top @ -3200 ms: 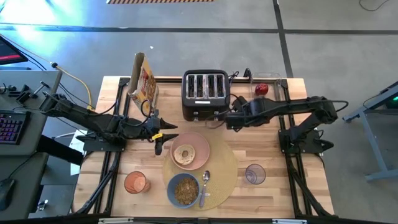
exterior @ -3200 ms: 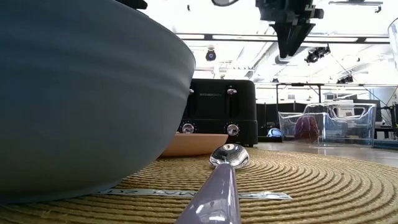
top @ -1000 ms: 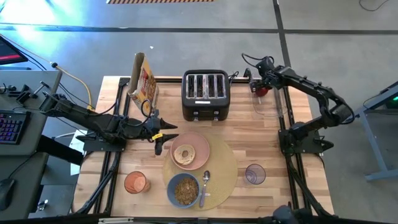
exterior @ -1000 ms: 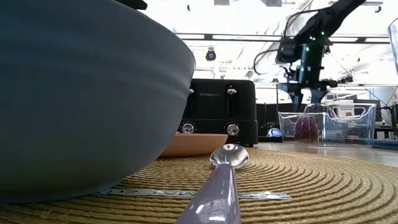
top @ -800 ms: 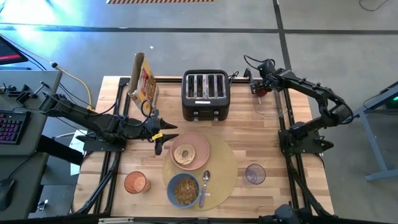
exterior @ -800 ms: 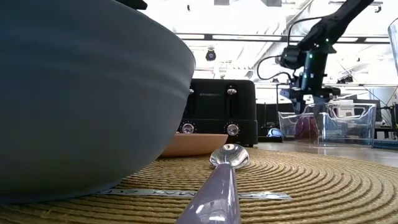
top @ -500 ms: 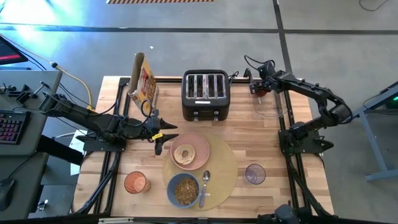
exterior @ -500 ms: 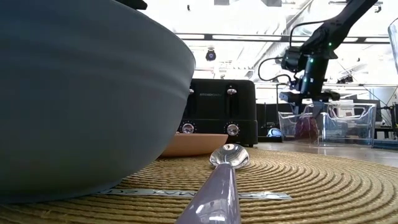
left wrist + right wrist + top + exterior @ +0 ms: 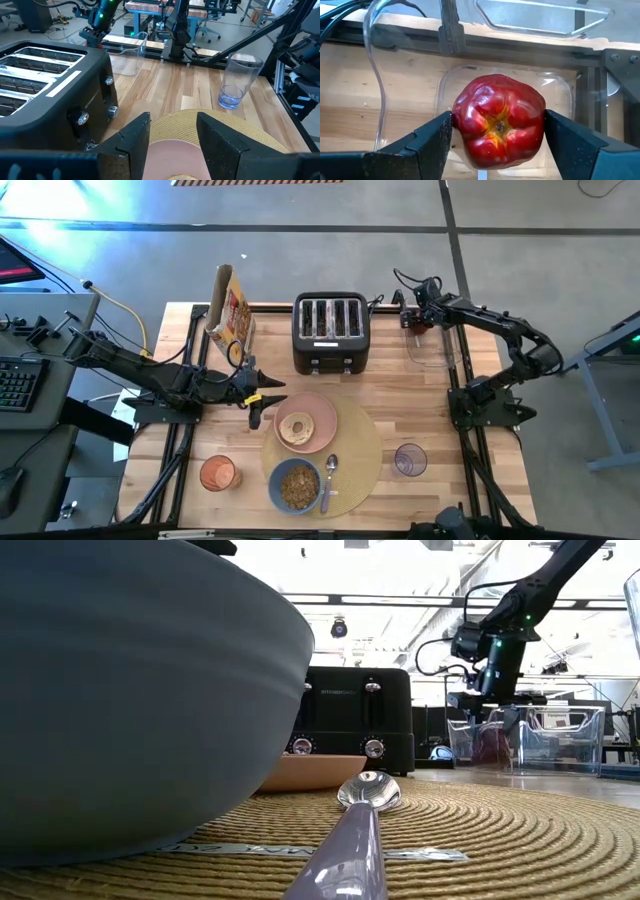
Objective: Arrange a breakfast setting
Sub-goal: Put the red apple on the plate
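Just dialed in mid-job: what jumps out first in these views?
The right gripper is down in the clear bin at the table's far right corner, open jaws either side of the red apple. Near the front, the placemat already holds a bagel on the pink plate and a filled blue bowl. The left gripper waits beside the plate.

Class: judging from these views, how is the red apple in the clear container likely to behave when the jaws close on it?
The red apple looks rounded and glossy, so it may slip or roll. It appears firm and probably holds shape. The right gripper has its jaws open either side, apparently not yet squeezing.
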You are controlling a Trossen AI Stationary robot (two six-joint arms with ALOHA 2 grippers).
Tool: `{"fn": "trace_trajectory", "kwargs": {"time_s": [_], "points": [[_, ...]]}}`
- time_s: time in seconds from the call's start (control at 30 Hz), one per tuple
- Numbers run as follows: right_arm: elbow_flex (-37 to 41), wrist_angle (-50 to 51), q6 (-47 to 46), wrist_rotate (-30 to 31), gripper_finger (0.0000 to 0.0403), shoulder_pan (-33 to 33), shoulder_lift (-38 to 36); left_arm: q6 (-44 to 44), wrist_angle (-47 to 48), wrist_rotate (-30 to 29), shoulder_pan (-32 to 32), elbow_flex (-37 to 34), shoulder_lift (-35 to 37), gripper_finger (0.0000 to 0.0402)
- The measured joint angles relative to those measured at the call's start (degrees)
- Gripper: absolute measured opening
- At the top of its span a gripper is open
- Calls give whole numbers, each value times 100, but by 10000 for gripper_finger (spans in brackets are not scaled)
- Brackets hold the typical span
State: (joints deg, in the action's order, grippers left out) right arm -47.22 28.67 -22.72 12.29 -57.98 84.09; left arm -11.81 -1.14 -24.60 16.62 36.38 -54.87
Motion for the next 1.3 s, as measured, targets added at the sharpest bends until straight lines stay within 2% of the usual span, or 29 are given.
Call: {"fn": "trace_trajectory", "kwargs": {"time_s": [0.33, 0.67, 0.93, 1.3], "points": [[4, 194, -186, 207, 273, 48, 55, 0, 2, 0, 0, 0, 0, 151], [11, 241, -236, 277, 212, 54, 61, 0, -1, 0, 0, 0, 0, 151], [15, 301, -230, 341, 204, 100, 48, 0, 2, 0, 0, 0, 2, 151], [59, 991, -256, 424, 202, 391, -878, 0, 0, 0, 0, 0, 2, 151]]}}
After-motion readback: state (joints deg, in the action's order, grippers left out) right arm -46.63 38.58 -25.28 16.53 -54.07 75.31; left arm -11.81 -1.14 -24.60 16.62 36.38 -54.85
